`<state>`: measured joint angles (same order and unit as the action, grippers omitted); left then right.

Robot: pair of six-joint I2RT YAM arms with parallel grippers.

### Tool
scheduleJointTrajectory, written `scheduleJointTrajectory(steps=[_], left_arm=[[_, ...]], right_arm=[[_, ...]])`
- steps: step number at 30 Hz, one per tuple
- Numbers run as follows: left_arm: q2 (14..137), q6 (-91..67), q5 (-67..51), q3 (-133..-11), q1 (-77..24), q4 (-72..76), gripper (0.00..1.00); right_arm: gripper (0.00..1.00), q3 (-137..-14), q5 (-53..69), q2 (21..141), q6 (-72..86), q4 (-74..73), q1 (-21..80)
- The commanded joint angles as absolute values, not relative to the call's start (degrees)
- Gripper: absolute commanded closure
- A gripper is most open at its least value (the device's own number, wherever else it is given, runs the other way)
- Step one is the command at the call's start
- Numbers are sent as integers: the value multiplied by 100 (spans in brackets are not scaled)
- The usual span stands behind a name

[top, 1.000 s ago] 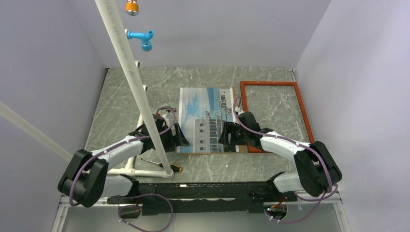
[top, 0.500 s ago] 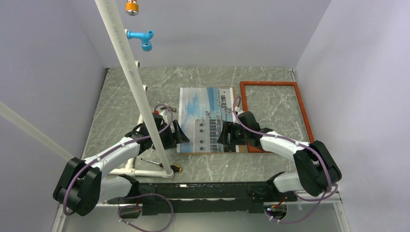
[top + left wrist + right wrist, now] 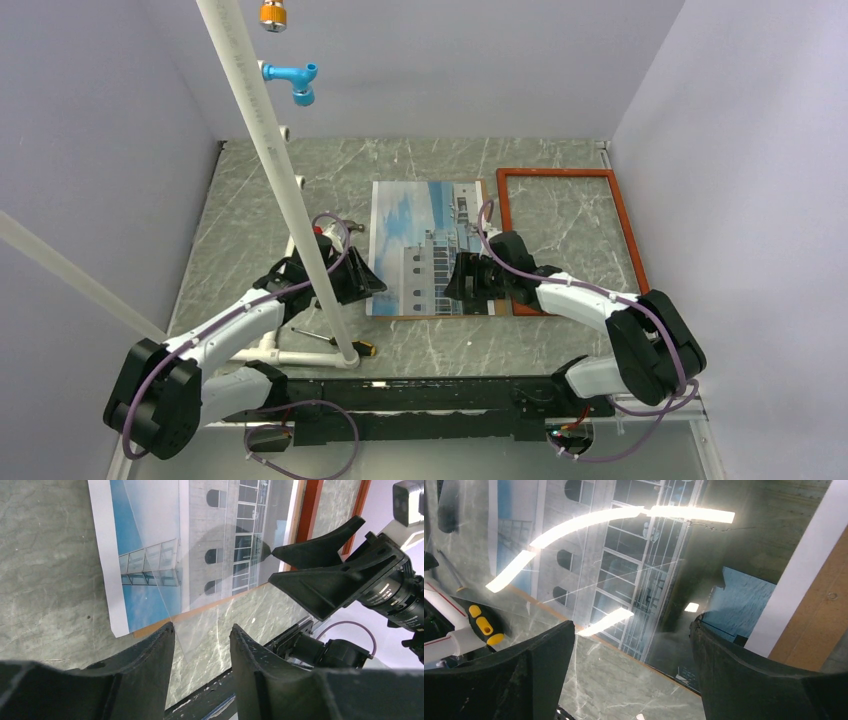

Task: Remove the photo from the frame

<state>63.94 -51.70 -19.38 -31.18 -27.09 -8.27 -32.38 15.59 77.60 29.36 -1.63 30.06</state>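
Note:
The photo, a white building against blue sky, lies flat mid-table, and a brown backing edge shows along its near side. The empty orange-red frame lies just to its right, touching it. A clear sheet rests askew over the photo and throws glare. My left gripper hovers at the photo's near-left corner, and its jaws stand apart with the clear sheet's corner between them. My right gripper hangs wide open over the photo's near-right part.
A slanted white pipe crosses above the left arm, with a blue fitting at the back. A yellow-handled screwdriver lies near the pipe's foot. Walls close in on the left, right and back.
My left gripper has narrowed its jaws and risen slightly at the photo's corner. My right gripper has opened a little wider.

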Motion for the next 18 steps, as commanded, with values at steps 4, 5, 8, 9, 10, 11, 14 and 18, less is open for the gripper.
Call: scheduleJointTrajectory(steps=[4, 5, 8, 9, 10, 11, 14, 18], left_arm=[[6419, -5383, -1868, -3093, -2730, -364, 63], [6438, -5379, -1864, -3101, -2727, -368, 66], [6468, -5362, -1851, -3099, -2733, -359, 75], [6470, -5361, -1832, -3090, -2729, -349, 79], [6469, -5357, -1836, -3075, -2728, -331, 81], [6469, -5357, -1829, -3068, -2731, -337, 83], [6471, -5348, -1829, -3068, -2728, -369, 86], [6422, -5379, -1837, -3046, -2731, -380, 85]], right_arm=[[10, -3376, 1088, 7650, 2694, -69, 3677], [9, -3433, 812, 7593, 2632, -138, 3857], [6, -3568, -19, 7402, 2395, -237, 4393], [5, -3568, -398, 7329, 2275, -201, 4583], [5, -3564, -715, 7245, 2129, -147, 4773], [4, -3552, -993, 7178, 1978, -76, 5030], [4, -3406, -1775, 6943, 1366, 341, 5635], [5, -3044, -2769, 6803, 195, 1430, 6480]])
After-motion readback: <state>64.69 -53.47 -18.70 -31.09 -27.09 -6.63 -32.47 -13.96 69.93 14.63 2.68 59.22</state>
